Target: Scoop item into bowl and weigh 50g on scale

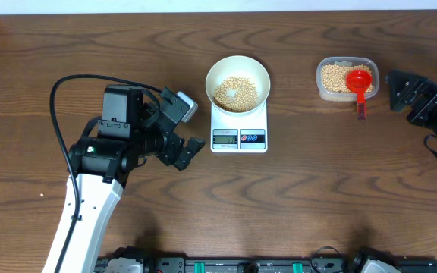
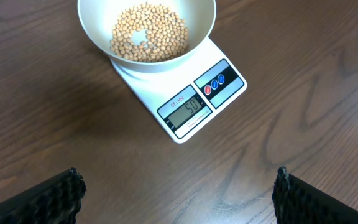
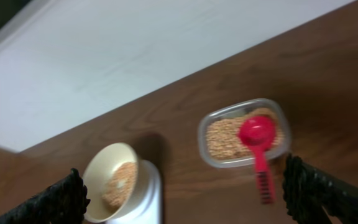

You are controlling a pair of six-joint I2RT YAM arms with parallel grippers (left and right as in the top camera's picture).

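Big dark wood table, with an arm at each side. The left gripper hangs just left of the scale and isn't touching it, with its jaws spread wide and nothing between them. The right gripper is over by the right edge, just right of the container, also wide open and empty.

The white scale sits mid-table, and its display reads 50. The white bowl sits on the scale's platform. Well off to the right is a clear plastic container with a red scoop in it. The scoop's head rests on the beans and its handle pokes out over the front rim.

Soybeans cover the bottom of the bowl, and more soybeans fill the container.
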